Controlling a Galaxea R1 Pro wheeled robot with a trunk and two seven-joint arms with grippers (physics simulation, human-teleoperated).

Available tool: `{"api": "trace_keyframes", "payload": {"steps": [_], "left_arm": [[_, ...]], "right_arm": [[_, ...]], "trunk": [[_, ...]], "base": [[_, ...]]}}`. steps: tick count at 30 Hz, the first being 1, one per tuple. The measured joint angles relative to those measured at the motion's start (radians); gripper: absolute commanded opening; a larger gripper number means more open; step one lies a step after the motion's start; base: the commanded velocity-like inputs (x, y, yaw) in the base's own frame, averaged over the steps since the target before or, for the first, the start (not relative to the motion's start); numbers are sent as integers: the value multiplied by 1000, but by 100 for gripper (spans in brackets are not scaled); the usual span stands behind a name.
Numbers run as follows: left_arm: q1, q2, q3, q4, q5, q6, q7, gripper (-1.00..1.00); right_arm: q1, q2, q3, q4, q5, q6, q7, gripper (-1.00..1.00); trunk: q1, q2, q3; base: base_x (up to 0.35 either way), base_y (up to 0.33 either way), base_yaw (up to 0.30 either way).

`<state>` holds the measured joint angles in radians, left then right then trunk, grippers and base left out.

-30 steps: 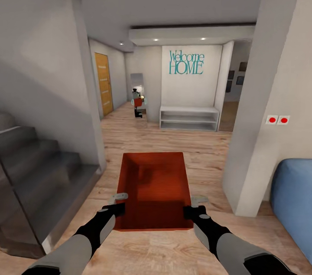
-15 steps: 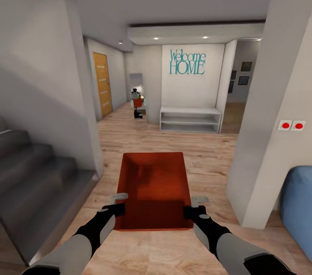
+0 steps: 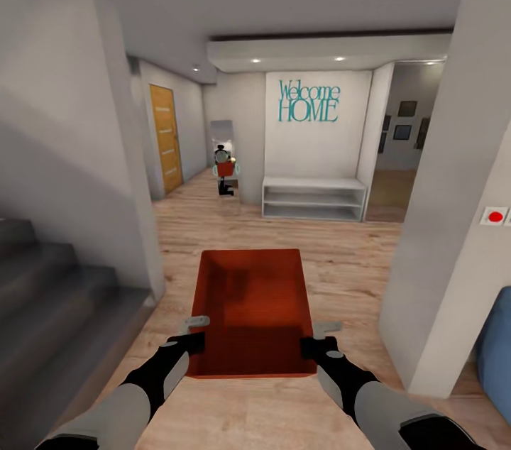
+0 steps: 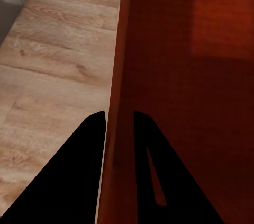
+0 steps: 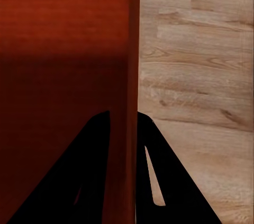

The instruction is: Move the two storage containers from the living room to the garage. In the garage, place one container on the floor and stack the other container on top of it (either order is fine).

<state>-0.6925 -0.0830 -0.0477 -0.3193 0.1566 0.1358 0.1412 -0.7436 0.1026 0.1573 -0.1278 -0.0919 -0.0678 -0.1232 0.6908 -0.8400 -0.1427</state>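
One storage container (image 3: 253, 308) is carried in front of the robot, over light wood flooring (image 3: 341, 251), left gripper (image 3: 190, 336) and right gripper (image 3: 319, 338) each pinching a side wall. Ahead lie a hallway, white bench (image 3: 314, 198) and stairs (image 3: 50, 294); judging by this, no garage reached, nothing stacked yet

The bin (image 3: 255, 308) looks like fine-grained, red-orange stained wood – the floor (image 3: 341, 258) beneath is light wood plank with visible grain, the stairs (image 3: 57, 308) smooth dull grey, the door (image 3: 165, 138) yellowish wood.
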Motion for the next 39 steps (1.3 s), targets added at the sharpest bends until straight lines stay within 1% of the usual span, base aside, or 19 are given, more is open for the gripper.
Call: {"api": "trace_keyframes", "payload": {"steps": [39], "left_arm": [[0, 0, 0, 0, 0, -1, 0, -100]], "right_arm": [[0, 0, 0, 0, 0, -1, 0, -100]], "trunk": [[0, 0, 0]], "base": [[323, 0, 0]]}}
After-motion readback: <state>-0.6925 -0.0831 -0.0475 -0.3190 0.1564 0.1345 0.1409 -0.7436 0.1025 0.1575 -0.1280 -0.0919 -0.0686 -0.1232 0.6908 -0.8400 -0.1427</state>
